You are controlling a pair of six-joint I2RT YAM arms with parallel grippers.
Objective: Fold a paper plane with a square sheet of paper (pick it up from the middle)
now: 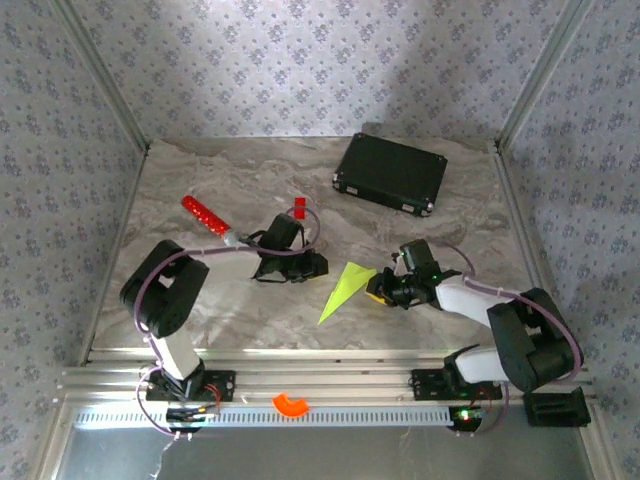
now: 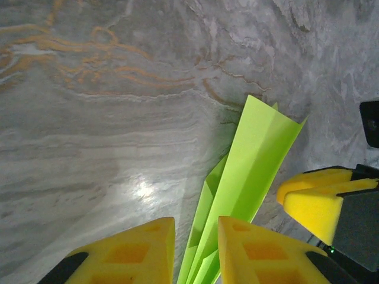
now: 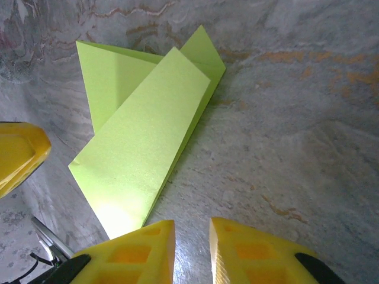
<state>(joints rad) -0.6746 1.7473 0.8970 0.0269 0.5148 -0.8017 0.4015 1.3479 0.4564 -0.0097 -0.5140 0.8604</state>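
Note:
The paper plane (image 1: 349,288) is a slim lime dart lying flat on the marble table (image 1: 222,300), its tip pointing to the near left. My left gripper (image 1: 316,266) hangs just left of its wide end. In the left wrist view the creased paper plane (image 2: 254,160) runs down between the yellow fingers (image 2: 142,254) of the left gripper (image 2: 196,260), with bare table showing beside it, so the jaws stand slightly apart. My right gripper (image 1: 379,287) sits at the plane's right edge. Its narrow gap (image 3: 192,254) holds nothing, and the folded paper plane (image 3: 142,142) lies ahead to its left.
A black case (image 1: 390,172) lies at the back right. A red stick (image 1: 205,215) and a small red block (image 1: 299,208) rest behind the left gripper. An orange ring piece (image 1: 291,404) sits on the front rail. Patterned walls close in three sides.

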